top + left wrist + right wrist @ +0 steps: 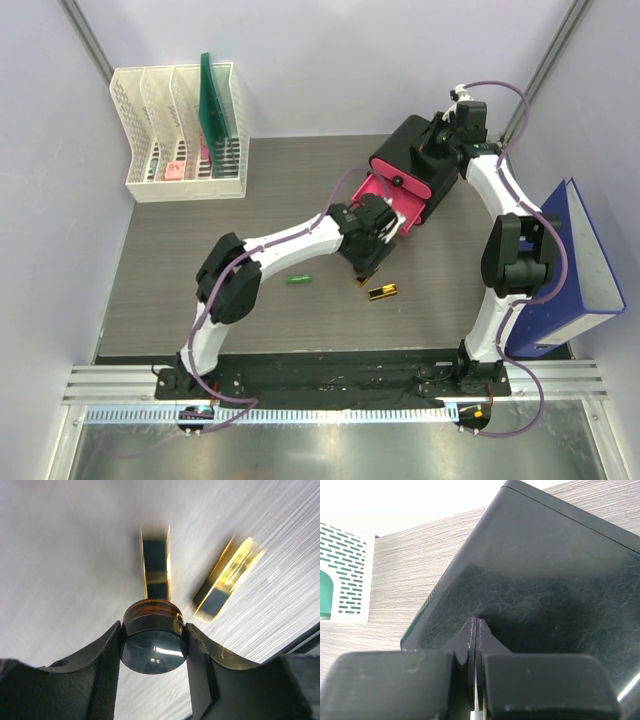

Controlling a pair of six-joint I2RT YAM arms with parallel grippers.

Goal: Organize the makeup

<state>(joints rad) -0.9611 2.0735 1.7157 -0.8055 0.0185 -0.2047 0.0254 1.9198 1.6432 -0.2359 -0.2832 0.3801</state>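
**Top external.** Finds the left claw (367, 245) low over the table, just in front of the black box with pink drawers (405, 175). Places a gold-black stick (382, 292) just on the near side of that claw and a slim green tube (299, 278) off to its left. Puts the right claw (445, 150) on top of the box, toward its far edge.

**Left wrist.** Shows the left claw (152, 630) clenched on a black round compact (152, 652), one pad on each side of the rim. Beyond the fingertips, down on the table: two gold-black sticks, one dead ahead (156, 565) and one ahead to the right (227, 577) (both smeared, detail poor).

**Right wrist.** Shows the right claw (476, 630) pinched fully shut on nothing, tips at the box's black top panel. White rack (345, 580) well off to its left.

**Handling, as judged.** Reads the compact as light, rigid and glossy, so likely slippery. Best held across the full diameter at the thick side band, as now, with modest squeeze. Reads the sticks as light and hard, best taken across the flat sides at mid-length.
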